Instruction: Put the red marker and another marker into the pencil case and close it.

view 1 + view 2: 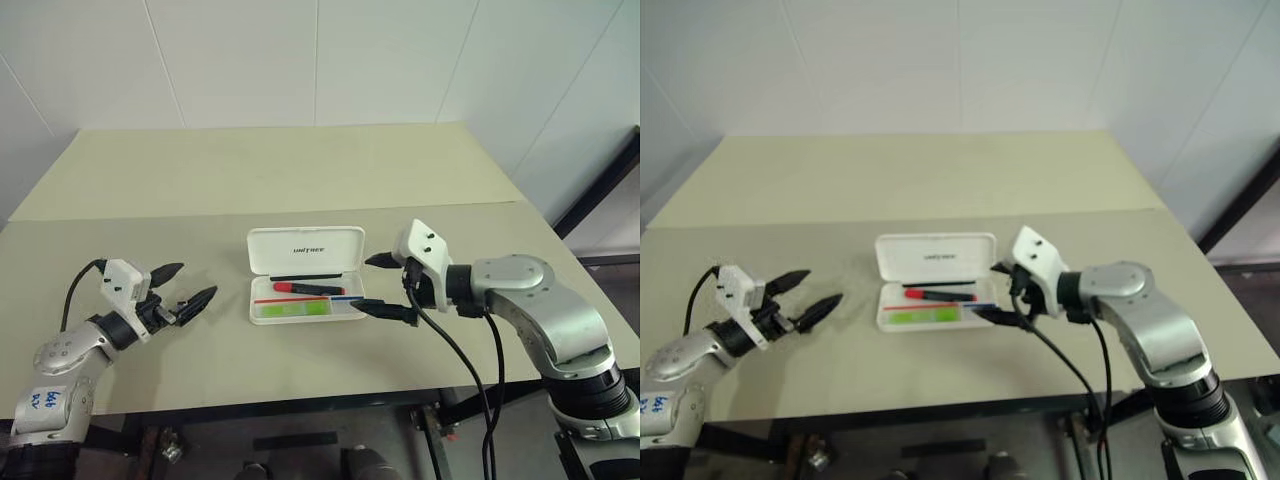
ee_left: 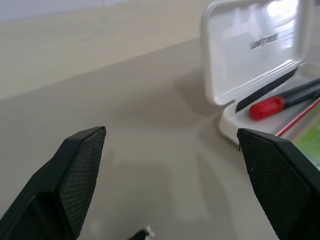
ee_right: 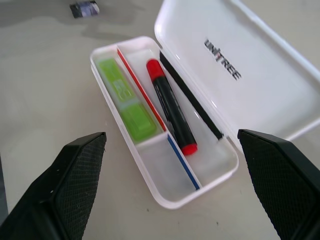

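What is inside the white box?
The pencil case lies open, holding the red marker and the green highlighter, separated by a red-blue stripe. Whatever lies beneath them stays hidden.

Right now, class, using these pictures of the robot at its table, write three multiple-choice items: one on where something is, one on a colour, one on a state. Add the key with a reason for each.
1. Where is the red marker?
A. On the table left of the case
B. Inside the pencil case, beside the green marker
C. In the left pincer

2. What colour is the pencil case?
A. White
B. Black
C. Yellow

3. How does the case's lid stand?
A. Shut
B. Taken off and lying apart
C. Open, hinged back

Key:
1 B: the right wrist view shows both markers lying in the tray, with a thin divider between them.
2 A: tray and lid are white, with dark lettering.
3 C: the lid stands raised behind the tray, and both the left pincer and the right pincer are open and hold nothing.
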`<state>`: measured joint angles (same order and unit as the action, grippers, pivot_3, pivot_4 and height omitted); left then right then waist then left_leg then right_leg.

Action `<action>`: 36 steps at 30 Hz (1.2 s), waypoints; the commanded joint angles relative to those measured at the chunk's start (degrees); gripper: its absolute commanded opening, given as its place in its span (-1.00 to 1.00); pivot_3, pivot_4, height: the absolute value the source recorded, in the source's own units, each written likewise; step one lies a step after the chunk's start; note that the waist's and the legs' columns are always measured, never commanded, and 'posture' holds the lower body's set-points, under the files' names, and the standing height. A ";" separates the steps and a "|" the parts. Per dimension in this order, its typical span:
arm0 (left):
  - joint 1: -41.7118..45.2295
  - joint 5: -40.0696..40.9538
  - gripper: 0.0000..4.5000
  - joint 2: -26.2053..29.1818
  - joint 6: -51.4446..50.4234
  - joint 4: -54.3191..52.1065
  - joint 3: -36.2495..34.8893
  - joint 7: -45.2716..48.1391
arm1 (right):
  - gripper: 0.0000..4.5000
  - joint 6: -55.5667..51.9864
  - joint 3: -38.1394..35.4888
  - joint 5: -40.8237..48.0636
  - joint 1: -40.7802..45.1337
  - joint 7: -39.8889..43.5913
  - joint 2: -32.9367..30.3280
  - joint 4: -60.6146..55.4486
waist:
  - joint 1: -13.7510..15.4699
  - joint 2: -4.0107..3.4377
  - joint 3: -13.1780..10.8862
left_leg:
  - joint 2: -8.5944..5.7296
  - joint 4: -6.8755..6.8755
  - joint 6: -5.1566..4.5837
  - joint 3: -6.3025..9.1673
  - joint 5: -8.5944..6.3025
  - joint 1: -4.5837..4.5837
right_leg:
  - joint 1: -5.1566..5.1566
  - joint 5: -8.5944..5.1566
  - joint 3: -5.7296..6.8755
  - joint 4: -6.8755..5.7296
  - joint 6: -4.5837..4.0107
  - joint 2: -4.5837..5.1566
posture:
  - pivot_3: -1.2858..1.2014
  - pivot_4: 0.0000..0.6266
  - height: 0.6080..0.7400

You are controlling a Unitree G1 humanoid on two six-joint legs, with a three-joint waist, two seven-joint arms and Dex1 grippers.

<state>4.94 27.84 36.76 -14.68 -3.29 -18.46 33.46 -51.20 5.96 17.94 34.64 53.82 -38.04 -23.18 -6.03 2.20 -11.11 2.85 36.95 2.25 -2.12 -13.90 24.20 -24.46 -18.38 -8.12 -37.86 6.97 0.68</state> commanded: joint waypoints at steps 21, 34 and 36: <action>-8.93 -1.81 1.00 -7.28 -22.54 -14.31 -0.84 -17.29 | 0.98 6.49 -0.38 0.55 2.06 -0.54 -3.50 6.96 | 0.74 0.06 0.01 | -0.03 -0.01 -0.01 -0.15 -0.02 -0.03 | 0.02 0.02 -0.06 0.08 0.01 -0.01 | 0.03 -0.52 1.00; -6.16 -4.32 0.06 -6.99 -25.21 -11.94 1.00 -16.34 | 1.00 7.13 -0.59 0.35 2.08 -0.90 -3.97 7.75 | 1.41 0.05 0.01 | -0.08 0.02 -0.02 -0.20 -0.05 -0.04 | 0.10 0.01 -0.05 0.14 0.00 0.00 | 0.03 -0.52 1.00; -5.43 -4.59 -0.24 -7.07 -24.79 -11.23 1.33 -15.89 | 1.00 6.96 -0.96 0.42 1.99 -1.12 -4.16 7.54 | 1.48 0.05 0.01 | -0.10 0.02 -0.02 -0.20 -0.05 -0.04 | 0.12 0.01 -0.05 0.17 0.00 0.04 | 0.03 -0.52 1.00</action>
<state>0.08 23.47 30.40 -38.55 -16.40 -20.33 15.76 -44.96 6.26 18.29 35.81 53.01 -41.17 -14.45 -4.55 2.24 -11.10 2.73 36.97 2.23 -2.32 -13.94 24.15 -24.33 -18.37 -8.16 -37.69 6.97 0.75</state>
